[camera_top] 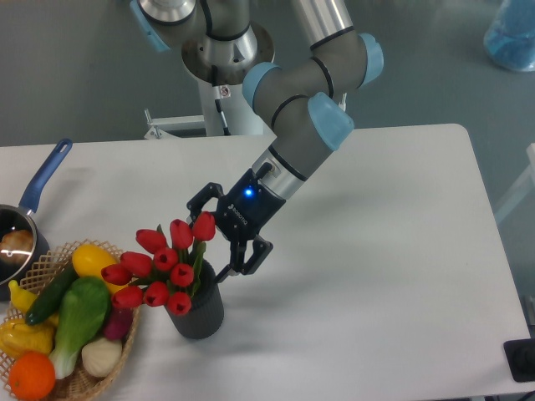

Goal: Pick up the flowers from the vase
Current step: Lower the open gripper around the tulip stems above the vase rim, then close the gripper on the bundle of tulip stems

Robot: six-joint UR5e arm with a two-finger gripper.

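Observation:
The flowers, a bunch of red tulip buds on green stems, stand in the vase, a small dark grey ribbed pot near the table's front left. My gripper reaches down from the upper right, right against the right side of the bunch at the vase's mouth. Its jaws stand apart: one finger is behind the top buds, and the other finger is by the vase's right rim. The rightmost bud lies between them. I cannot tell whether the fingers touch the stems.
A wicker basket of colourful vegetables and fruit sits just left of the vase, touching the buds' side. A blue-handled saucepan is at the left edge. A black object is at the front right corner.

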